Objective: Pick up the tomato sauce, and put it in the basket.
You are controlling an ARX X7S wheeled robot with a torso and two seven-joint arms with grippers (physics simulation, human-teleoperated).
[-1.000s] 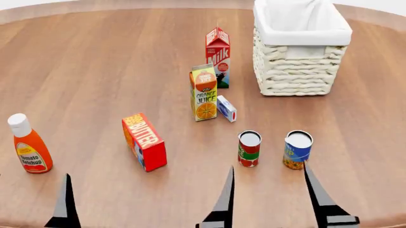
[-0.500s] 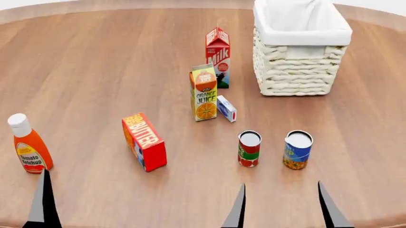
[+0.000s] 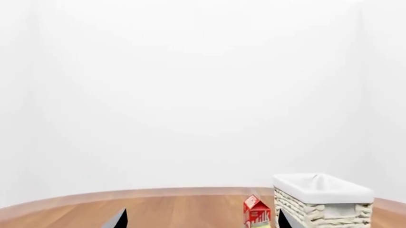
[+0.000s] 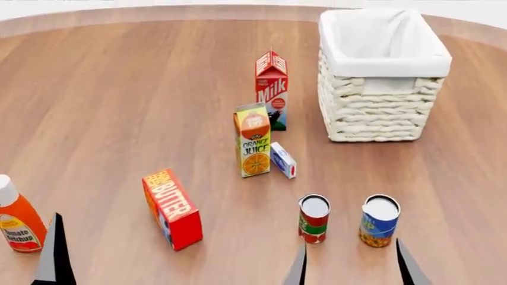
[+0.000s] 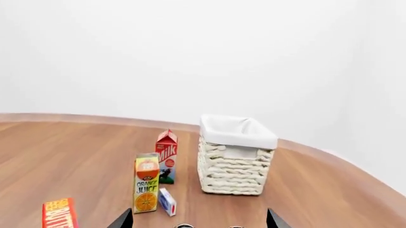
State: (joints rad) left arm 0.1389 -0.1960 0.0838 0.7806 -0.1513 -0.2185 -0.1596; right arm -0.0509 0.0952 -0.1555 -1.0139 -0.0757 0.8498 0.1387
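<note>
Warm wood-grain planks make up the round surface (image 4: 119, 95), its curved rim meeting plain white walls at the far side. On it the tomato sauce (image 4: 314, 219) stands upright near the front, just beside a blue-and-yellow can (image 4: 379, 221) and apart from it. Well beyond both, toward the far right, sits the basket (image 4: 382, 77) — nothing lies between it and the cans. A milk carton (image 4: 271, 89), an orange juice carton (image 4: 253, 140), a small white box (image 4: 283, 160), a butter box (image 4: 171, 209) and a ketchup bottle (image 4: 18, 217) stand further left. Right gripper (image 4: 350, 267) jaws are apart, just short of the two cans; left gripper (image 3: 199, 221) jaws are apart too — over bare wood.
</note>
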